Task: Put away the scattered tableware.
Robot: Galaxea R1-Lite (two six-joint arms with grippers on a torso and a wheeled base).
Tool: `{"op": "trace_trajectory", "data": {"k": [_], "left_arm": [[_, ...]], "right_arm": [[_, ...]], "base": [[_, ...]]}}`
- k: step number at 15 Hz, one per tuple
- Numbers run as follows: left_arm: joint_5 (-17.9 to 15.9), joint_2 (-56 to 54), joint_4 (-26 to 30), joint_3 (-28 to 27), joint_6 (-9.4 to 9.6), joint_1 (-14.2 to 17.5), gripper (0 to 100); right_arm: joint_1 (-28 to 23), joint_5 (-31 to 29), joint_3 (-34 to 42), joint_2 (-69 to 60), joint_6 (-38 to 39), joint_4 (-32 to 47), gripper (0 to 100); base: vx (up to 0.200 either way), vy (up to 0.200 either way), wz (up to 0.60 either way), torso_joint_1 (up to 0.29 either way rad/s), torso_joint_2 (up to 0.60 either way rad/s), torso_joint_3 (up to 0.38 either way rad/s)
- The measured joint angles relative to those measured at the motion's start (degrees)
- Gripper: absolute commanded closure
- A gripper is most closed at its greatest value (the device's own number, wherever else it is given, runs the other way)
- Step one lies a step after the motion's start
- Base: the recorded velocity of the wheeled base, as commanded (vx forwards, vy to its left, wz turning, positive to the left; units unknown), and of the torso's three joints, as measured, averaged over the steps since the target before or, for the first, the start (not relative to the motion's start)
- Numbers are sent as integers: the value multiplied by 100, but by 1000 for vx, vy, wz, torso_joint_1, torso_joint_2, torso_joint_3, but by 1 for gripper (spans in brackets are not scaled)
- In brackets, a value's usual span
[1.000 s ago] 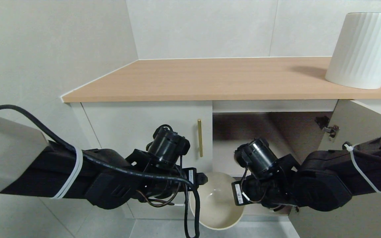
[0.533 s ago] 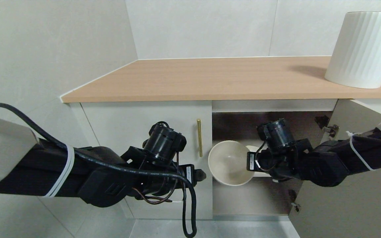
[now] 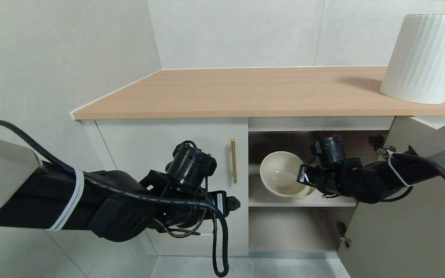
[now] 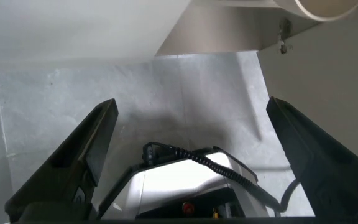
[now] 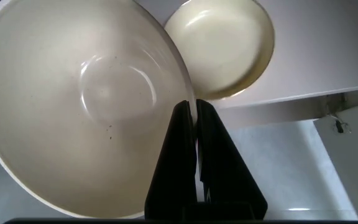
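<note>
Cream bowl (image 3: 282, 173): centre right of the head view, inside the open cupboard, tilted with its mouth facing outward, over the middle shelf (image 3: 303, 200); contact with the shelf cannot be told. Right hand (image 3: 303, 178): clenched on the bowl's rim, one finger inside, one outside. Smaller cream dish (image 5: 219, 46): lying on the same shelf, just beside the bowl. Left hand (image 3: 230, 203): released, fingers spread wide, grasping nothing, lower centre of the frame before the closed cupboard door (image 3: 168, 146) and its brass handle (image 3: 233, 161). Open door (image 3: 400, 224): lower right. Wooden desk (image 3: 245, 92): across the upper middle, carrying a white ribbed container (image 3: 425, 58) at upper right
</note>
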Motion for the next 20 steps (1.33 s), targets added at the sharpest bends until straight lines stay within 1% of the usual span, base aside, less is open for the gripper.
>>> {"op": "trace_trajectory", "data": {"k": [4, 13, 20], "left_arm": [[0, 0, 0, 0, 2, 32, 0], [0, -2, 2, 0, 5, 51, 0], [-2, -5, 0, 0, 5, 52, 0]], "right_arm": [[-261, -1, -315, 336, 288, 2, 100], [-763, -20, -753, 970, 312, -6, 100], [-881, -100, -1006, 1343, 318, -104, 100]], "base": [[0, 0, 0, 0, 0, 0], [0, 0, 0, 0, 0, 0], [0, 0, 0, 0, 0, 0]]}}
